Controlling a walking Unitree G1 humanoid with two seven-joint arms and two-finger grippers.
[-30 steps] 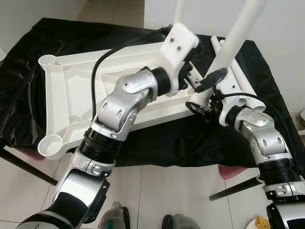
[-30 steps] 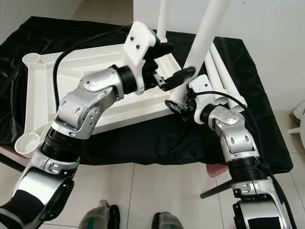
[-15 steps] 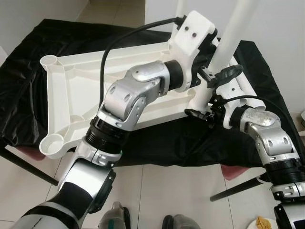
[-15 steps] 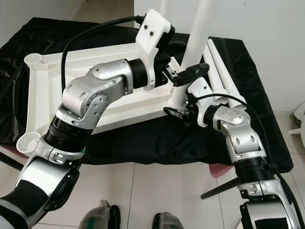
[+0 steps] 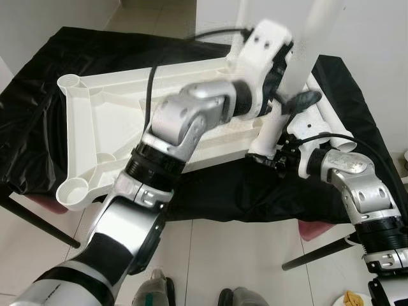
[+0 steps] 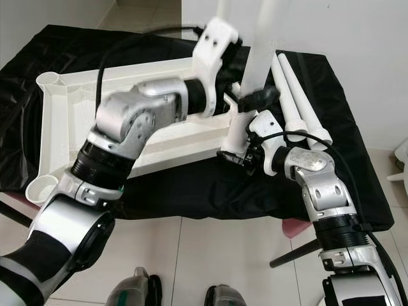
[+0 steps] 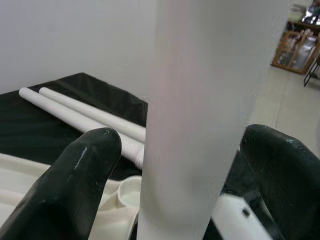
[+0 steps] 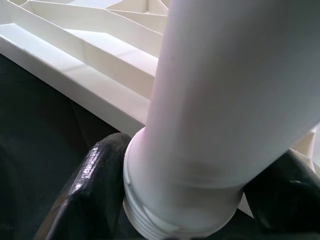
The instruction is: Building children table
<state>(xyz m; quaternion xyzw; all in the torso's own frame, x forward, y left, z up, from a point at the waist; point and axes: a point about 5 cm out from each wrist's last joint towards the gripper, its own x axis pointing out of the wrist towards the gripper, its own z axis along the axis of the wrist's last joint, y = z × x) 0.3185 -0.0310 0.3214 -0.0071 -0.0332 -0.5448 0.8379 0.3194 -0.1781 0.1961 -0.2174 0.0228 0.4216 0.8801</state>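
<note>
Head views: upright white table leg (image 5: 280, 121) clasped near its base by right end effector (image 5: 290, 118), beside upturned tabletop frame (image 5: 95, 127) on black-draped surface (image 5: 38, 83). Left wrist view: left end effector (image 7: 190, 175) fingers (image 7: 82, 190) spread either side of leg, spare legs (image 7: 85, 117) beyond. Right wrist view: leg's threaded end (image 8: 165, 220) gripped between fingers (image 8: 95, 190).

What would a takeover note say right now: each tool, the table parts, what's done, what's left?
Right tool: shut on the upright leg, near its threaded end.
Left tool: open, fingers either side of that leg higher up.
Tabletop: upside down on the black cloth; spare legs lie beside it.
Done: one leg stands at the far corner.
Left: seat the held leg, then fit the spares.
</note>
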